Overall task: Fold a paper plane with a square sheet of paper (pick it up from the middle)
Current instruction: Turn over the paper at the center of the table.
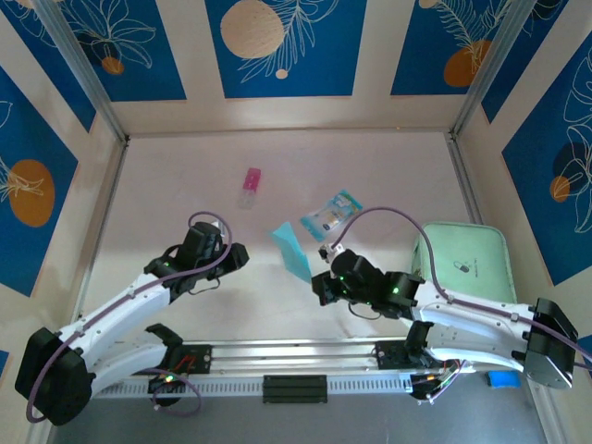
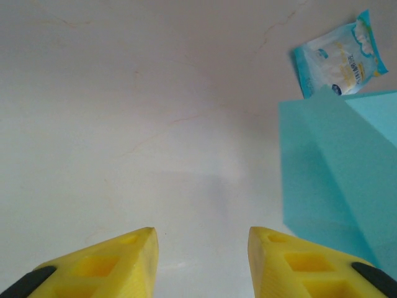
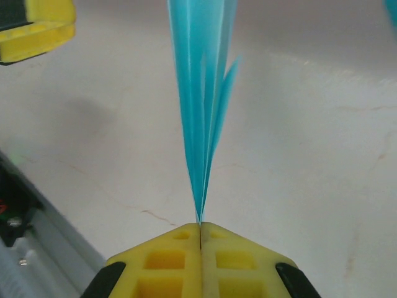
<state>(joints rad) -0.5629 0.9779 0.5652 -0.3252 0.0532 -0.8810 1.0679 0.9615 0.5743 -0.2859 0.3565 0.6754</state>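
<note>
The right claw (image 3: 200, 226) is pinched tight on the sheet (image 3: 201, 93). Its two yellow fingers meet on one edge of the folded light-blue paper, and in the right wrist view the layers fan out toward 12 o'clock, seen edge-on. From above, the sheet sits near the middle of the table (image 1: 166, 185), with the right claw at its 5 o'clock. Whether its far end touches the tabletop I cannot tell. The left claw (image 2: 201, 233) lies at the sheet's 9 o'clock, near it but apart. Its fingers stand moderately wide with only bare table between them, so it holds nothing. In the left wrist view the sheet rises at 3 o'clock, showing a slanted crease, just beside the right-hand finger but not between the two. A teal-and-clear packet (image 1: 331, 215) lies flat at the sheet's 1 o'clock, close by. A small pink item (image 1: 250, 188) lies at its 11 o'clock, farther off. A mint-green pad (image 1: 462, 264) rests at 3 o'clock, against the table's right edge.
</note>
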